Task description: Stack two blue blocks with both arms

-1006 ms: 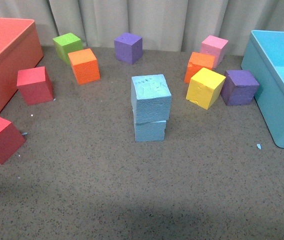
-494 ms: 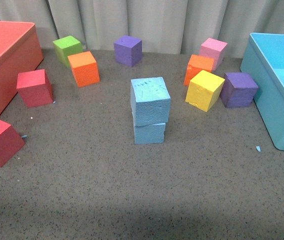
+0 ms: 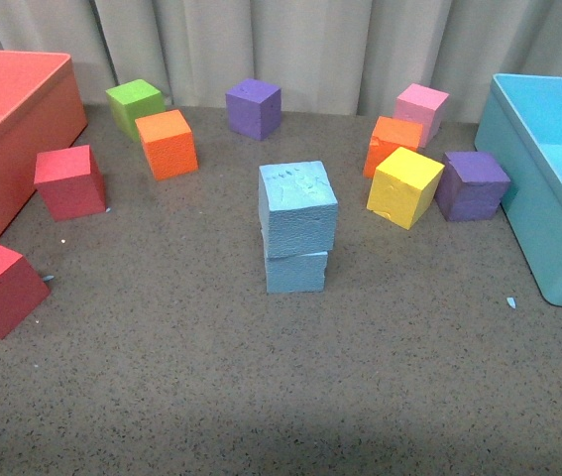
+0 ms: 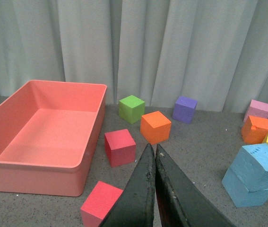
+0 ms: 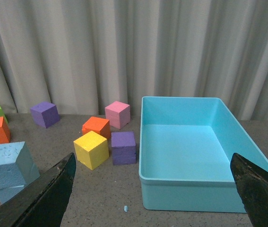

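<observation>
Two blue blocks stacked mid-table: upper blue block on lower blue block, slightly askew, probably stable. Yellow cube at 2 o'clock. Left gripper pressed together, empty; right gripper spread wide, clear of stack.

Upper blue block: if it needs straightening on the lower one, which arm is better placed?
Probably right: the right tool is open, ready to grip the upper blue block; the left tool is shut.
</observation>
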